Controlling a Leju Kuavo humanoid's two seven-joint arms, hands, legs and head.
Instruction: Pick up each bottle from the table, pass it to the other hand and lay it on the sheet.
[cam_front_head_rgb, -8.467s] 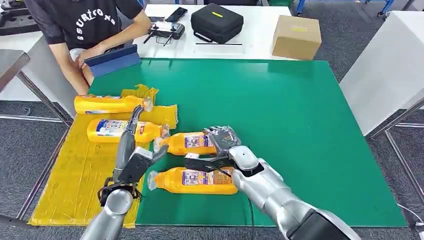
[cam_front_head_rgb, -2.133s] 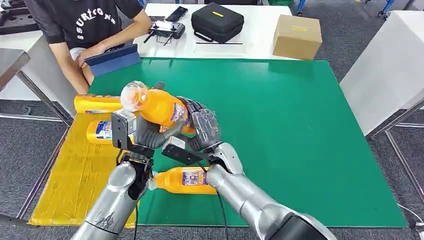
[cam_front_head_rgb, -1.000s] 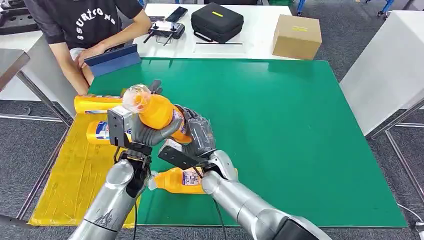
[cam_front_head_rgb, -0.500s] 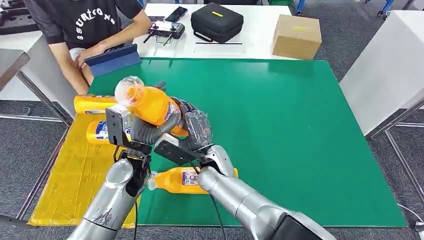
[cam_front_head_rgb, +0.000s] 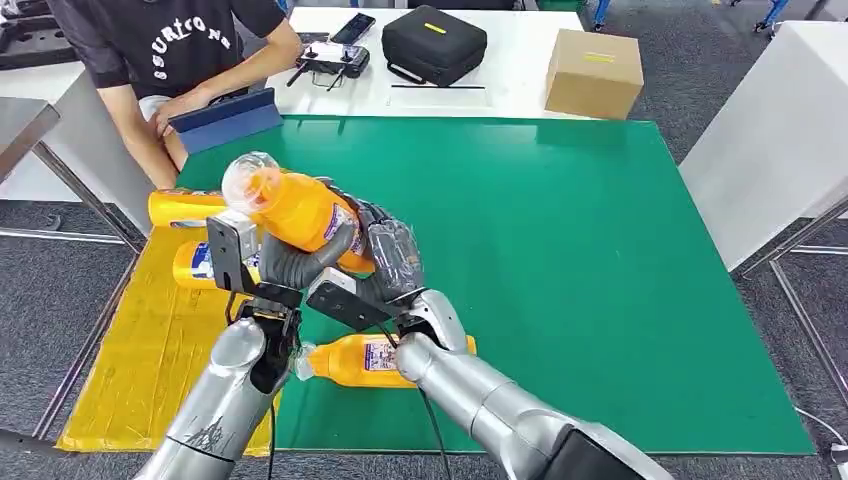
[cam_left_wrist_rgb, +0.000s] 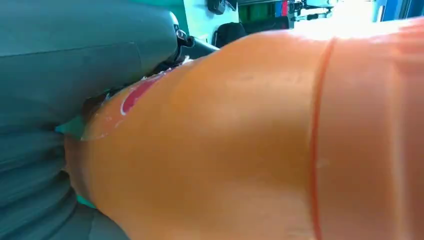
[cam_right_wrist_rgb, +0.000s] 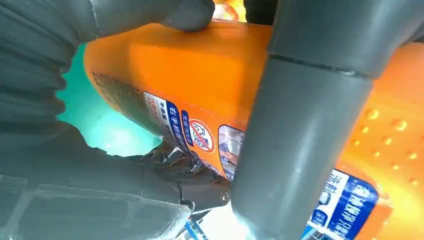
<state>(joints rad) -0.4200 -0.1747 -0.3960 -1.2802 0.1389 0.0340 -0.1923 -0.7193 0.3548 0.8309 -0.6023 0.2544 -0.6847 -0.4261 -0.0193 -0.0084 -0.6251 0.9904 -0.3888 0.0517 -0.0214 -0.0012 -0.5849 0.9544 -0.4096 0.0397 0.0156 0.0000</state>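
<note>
An orange bottle (cam_front_head_rgb: 300, 212) with a clear cap is held tilted in the air above the left part of the green table (cam_front_head_rgb: 600, 250). My left hand (cam_front_head_rgb: 290, 265) wraps its fingers around the bottle's middle from below. My right hand (cam_front_head_rgb: 395, 262) grips its base end from the right. Up close, the orange bottle (cam_left_wrist_rgb: 260, 140) lies against my left hand (cam_left_wrist_rgb: 75, 75). My right hand (cam_right_wrist_rgb: 60, 65) closes around the labelled bottle (cam_right_wrist_rgb: 190, 85). Another bottle (cam_front_head_rgb: 350, 360) lies on the table under my right arm. Two bottles (cam_front_head_rgb: 185, 207) (cam_front_head_rgb: 195, 262) lie on the yellow sheet (cam_front_head_rgb: 130, 370).
A person (cam_front_head_rgb: 160, 50) sits at the far left corner with a blue tablet (cam_front_head_rgb: 225, 118). On the white table beyond lie a controller (cam_front_head_rgb: 335, 62), a black case (cam_front_head_rgb: 433, 45) and a cardboard box (cam_front_head_rgb: 594, 73). The green table's right half is bare.
Both hands have moved up with the raised bottle between them. The bottles on the table and sheet have stayed put.
</note>
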